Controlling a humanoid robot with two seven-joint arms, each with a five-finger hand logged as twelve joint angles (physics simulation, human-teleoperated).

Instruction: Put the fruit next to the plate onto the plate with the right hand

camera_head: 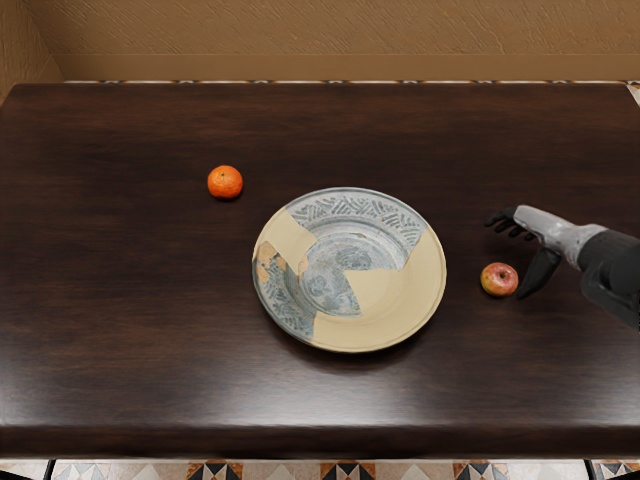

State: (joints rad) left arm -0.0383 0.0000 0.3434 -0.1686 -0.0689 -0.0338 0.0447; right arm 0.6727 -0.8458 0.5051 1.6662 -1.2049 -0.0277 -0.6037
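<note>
Floor: I see a strip of patterned tile [300, 470] under the table's near edge.
Table: a dark wooden top [120, 330] fills most of my view, and everything sits on it.
Plate: a round plate [415, 300] with grey and tan patches lies flat near the middle of the table, with nothing on it.
Apple: the small red-yellow apple [499, 279] rests on the bare wood just right of the plate, close to its rim but apart from it.
Right hand: my right hand [535, 235] comes in from the right edge and sits just beyond and to the right of the apple. Its dark fingers [503, 222] are spread towards the plate and its thumb points down beside the fruit. It grips nothing, and I cannot tell whether the thumb touches the apple.
Orange: an orange [225, 182] sits farther back on the left, well apart from the plate.
Wall: a tan wall [340, 40] runs behind the table's far edge.
</note>
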